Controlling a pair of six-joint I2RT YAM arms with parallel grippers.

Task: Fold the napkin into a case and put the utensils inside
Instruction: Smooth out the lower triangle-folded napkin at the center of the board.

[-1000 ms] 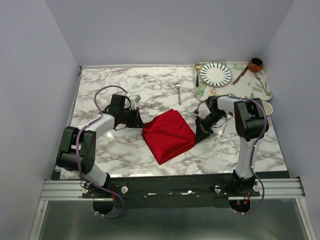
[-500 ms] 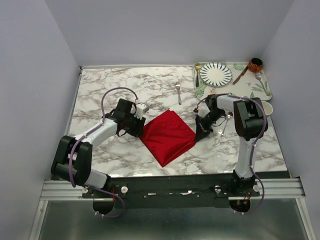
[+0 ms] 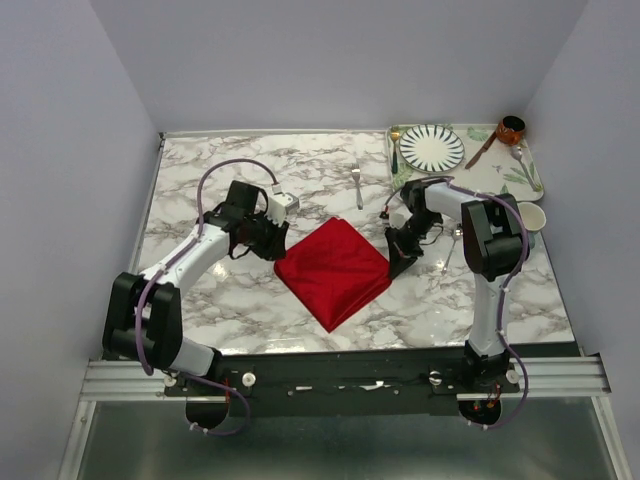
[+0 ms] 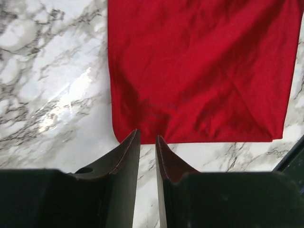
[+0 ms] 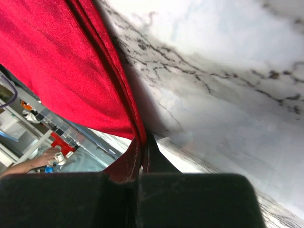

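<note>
napkin (image 3: 333,270) mid-frame, layered; right gripper (image 5: 142,148) clenched on its right corner; left gripper (image 4: 146,140) jaws slightly parted at left corner, gripping nothing; right pulling alone could drag cloth, skew fold

A floral tray (image 3: 490,180) bears a striped plate (image 3: 432,148), a gold spoon (image 3: 395,148), a wooden utensil (image 3: 480,152) and a brown pot (image 3: 511,128); a white cup (image 3: 533,215) stands just beside the tray.
</note>
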